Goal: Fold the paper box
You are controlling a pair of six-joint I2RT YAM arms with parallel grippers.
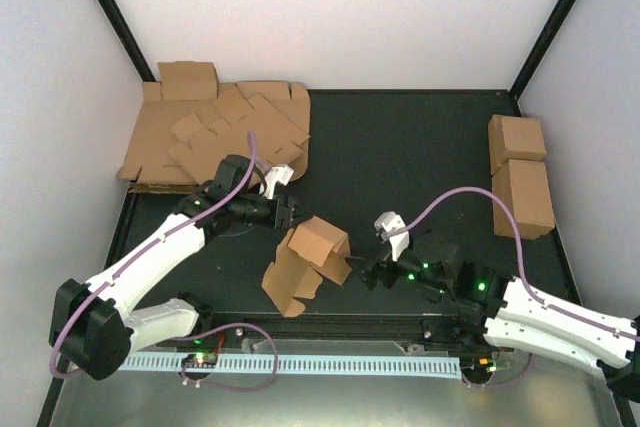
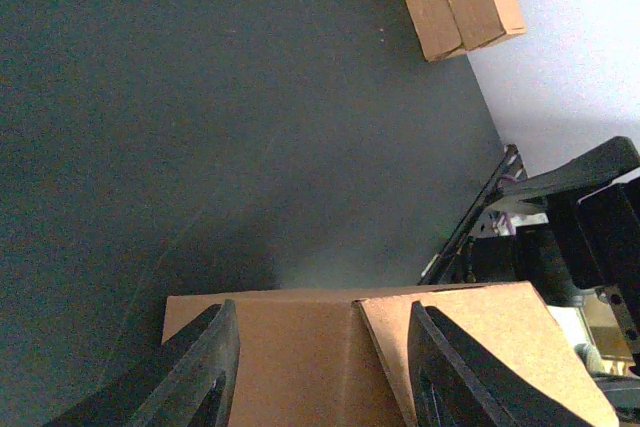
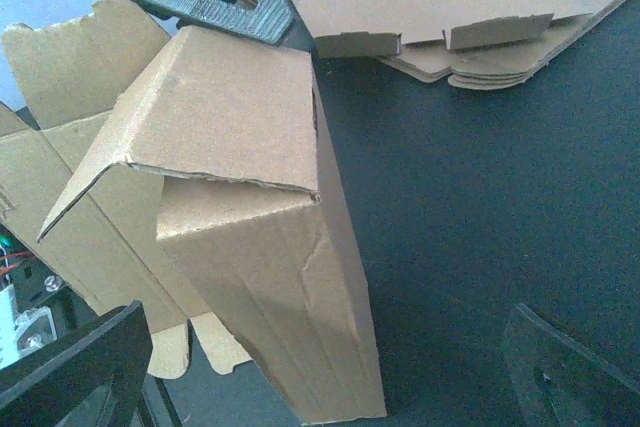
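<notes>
The paper box [image 1: 310, 259] stands between left claw [image 1: 290, 215] and right claw [image 1: 362, 271]

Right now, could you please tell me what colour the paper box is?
The paper box is plain brown cardboard, with no print visible; the right wrist view shows it best.

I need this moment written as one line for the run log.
stage: folding | paper box: partly formed, flaps open | left gripper: on box | right gripper: open, beside box
</notes>
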